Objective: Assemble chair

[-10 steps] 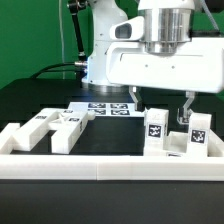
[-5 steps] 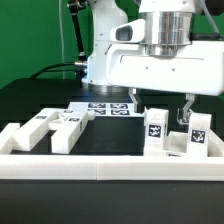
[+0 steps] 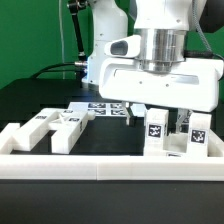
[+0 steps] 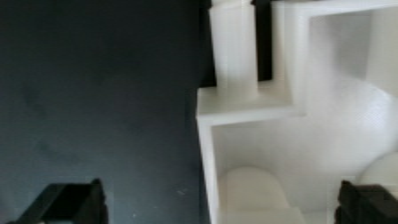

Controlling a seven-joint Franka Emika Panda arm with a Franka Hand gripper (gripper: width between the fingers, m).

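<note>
White chair parts with black-and-white tags stand in two groups on the black table. An upright piece (image 3: 155, 132) and its neighbour (image 3: 197, 135) are at the exterior view's right. Flat bars (image 3: 40, 128) and a blocky piece (image 3: 68, 128) lie at the exterior view's left. My gripper (image 3: 158, 118) hangs open just above and behind the right group, holding nothing. In the wrist view a stepped white part (image 4: 267, 120) lies below the gripper (image 4: 222, 205), and dark fingertips (image 4: 71, 200) stand wide apart on either side of it.
A long plain white border rail (image 3: 110, 166) runs along the front of the table. The marker board (image 3: 105, 107) lies flat behind the parts, near the arm's base. A green wall stands at the back.
The gripper has come down toward the right group of parts and shifted slightly to the exterior view's left. Its jaws stay open. The parts have not moved.
</note>
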